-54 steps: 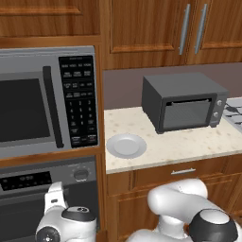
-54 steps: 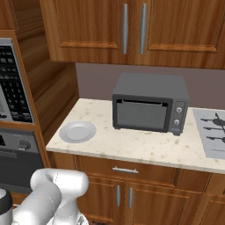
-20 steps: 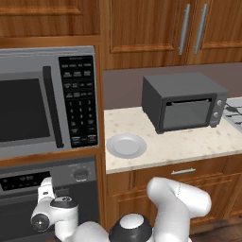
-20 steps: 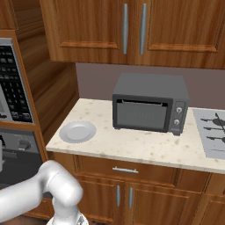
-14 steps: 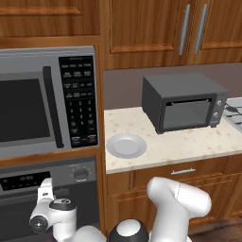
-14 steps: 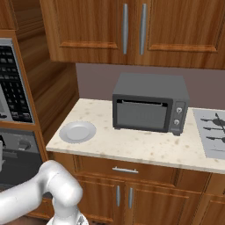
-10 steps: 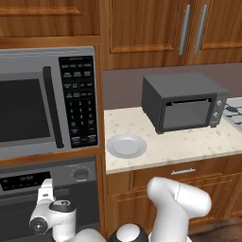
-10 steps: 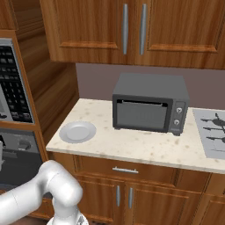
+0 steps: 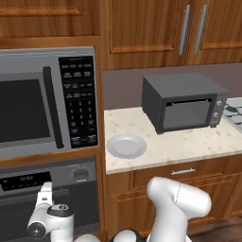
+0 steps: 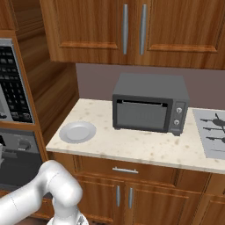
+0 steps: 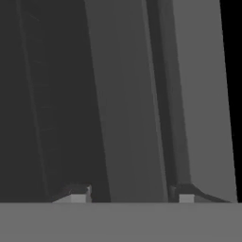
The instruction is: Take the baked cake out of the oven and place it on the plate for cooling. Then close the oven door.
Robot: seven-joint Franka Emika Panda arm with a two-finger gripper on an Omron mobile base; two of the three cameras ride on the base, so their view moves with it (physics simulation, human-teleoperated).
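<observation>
Gripper [image 11: 128, 197] fingers straddle the oven door [image 11: 66, 118] handle bar [image 11: 127, 108], narrowed around it; firm contact unclear. Plate [image 9: 126, 145] waits on the counter [image 9: 189, 146], 2 o'clock from the oven [image 9: 47, 189]. Risk: shallow fingertip grip slips off when pulling.

Warm, faintly glossy grained wood on the cabinets [image 9: 142, 28], pale speckled stone on the counter [image 10: 145, 147], matt dark grey metal on the toaster oven [image 9: 182, 101], smooth brushed grey steel on the oven door's handle bar [image 11: 125, 104], smooth pale glaze on the plate [image 9: 126, 145].
</observation>
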